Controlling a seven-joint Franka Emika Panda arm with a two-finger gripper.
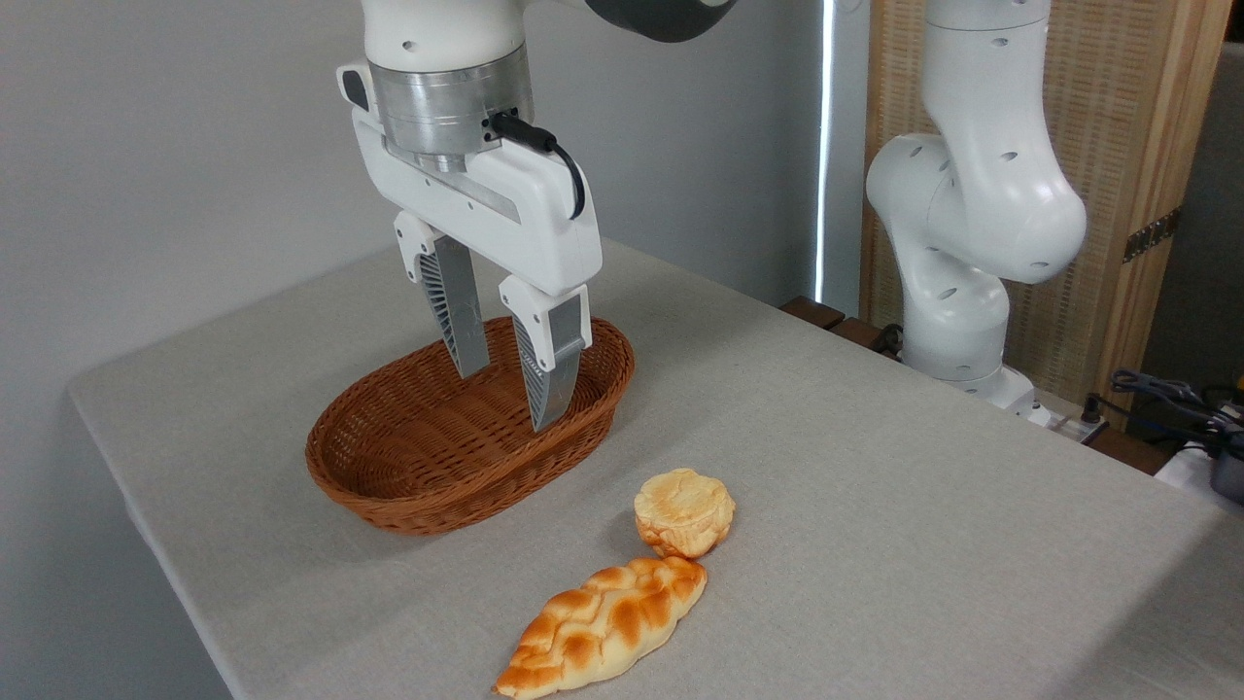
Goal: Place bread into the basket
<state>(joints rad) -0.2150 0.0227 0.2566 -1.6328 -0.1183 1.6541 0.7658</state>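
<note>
Bread (684, 511) on table beside basket (389, 486), gripper (510, 394) apart, empty.

You look from one fixed camera, near and slightly above the table (875, 467), seeing the gripper (510, 394) at an angle.

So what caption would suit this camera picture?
Open fingers hang over the empty basket; round bun and braided loaf wait on the table.

Grey cloth-covered table (875, 467) against a plain grey wall (175, 146); braided, leaf-shaped golden loaf (603, 622) lying flat near the front edge; pale wooden slatted screen (1137, 146) at the back right; dark tangled cables (1166, 394) beyond the table's right side
</note>
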